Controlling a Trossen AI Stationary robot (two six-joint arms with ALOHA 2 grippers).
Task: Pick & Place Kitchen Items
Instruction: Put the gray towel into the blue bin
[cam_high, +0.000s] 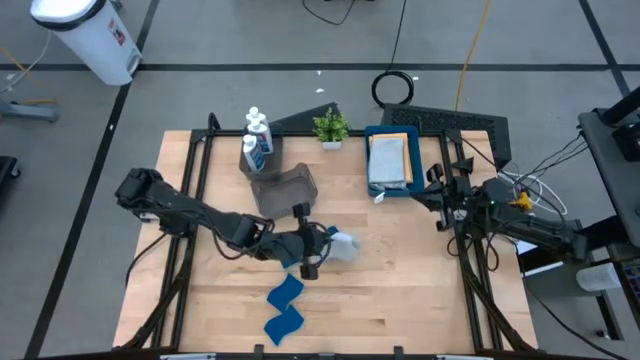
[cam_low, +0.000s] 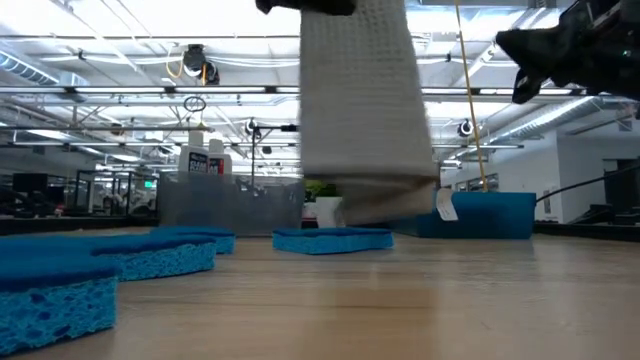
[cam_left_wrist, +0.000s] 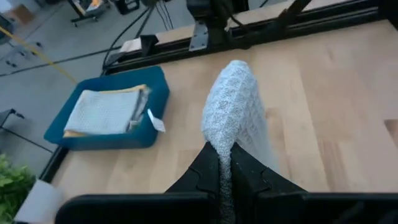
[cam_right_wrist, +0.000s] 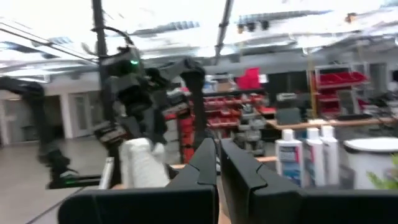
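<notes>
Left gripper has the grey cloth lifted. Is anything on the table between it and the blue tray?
Nothing visible does. The left gripper holds the grey cloth above the table close to some blue sponges, and the stretch toward the blue tray looks open; the right gripper waits beside the tray.

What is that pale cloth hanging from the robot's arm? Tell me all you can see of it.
The grey cloth looks like a soft, waffle-textured kitchen towel, pale grey-white. The left gripper is shut on its upper edge, so it hangs lifted above the wooden table, draping straight down in loose folds, near the table's middle. In the low view its lower edge hangs clear of the tabletop. Only the gripper's fingers touch it.
</notes>
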